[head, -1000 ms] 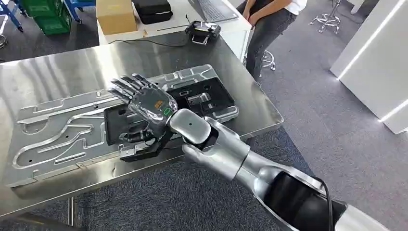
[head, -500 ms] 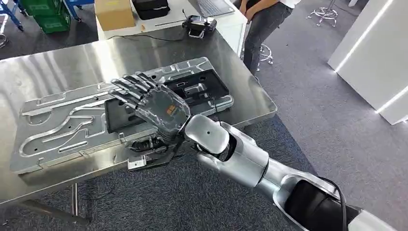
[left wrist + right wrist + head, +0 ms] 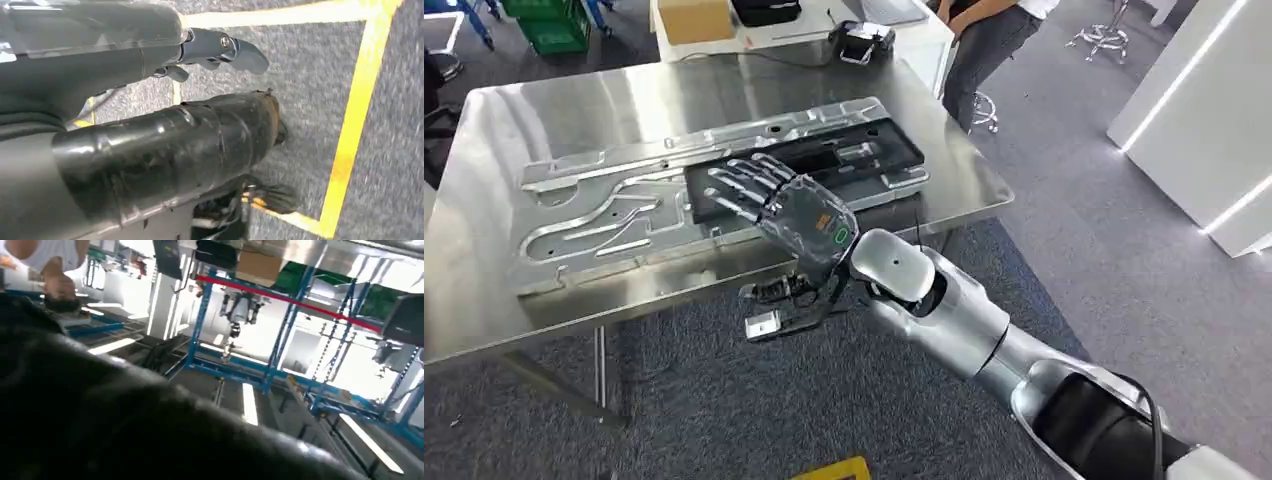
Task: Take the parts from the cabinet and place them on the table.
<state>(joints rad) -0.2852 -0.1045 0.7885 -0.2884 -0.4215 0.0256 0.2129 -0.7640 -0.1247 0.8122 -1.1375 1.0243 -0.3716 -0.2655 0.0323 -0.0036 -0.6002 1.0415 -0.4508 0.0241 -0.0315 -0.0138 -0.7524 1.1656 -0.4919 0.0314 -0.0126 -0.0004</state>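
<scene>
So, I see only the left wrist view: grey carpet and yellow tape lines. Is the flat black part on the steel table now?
Observer: Yes, the flat black rectangular part lies on a large silver grooved metal plate, which is on the steel table.
Operator: And where is the right hand?
Observer: The right hand is over one end of the black part, with fingers spread and holding nothing. I cannot tell whether it touches the part.
Operator: Is somebody close?
Observer: A person in grey trousers sits by the table's far corner.
</scene>
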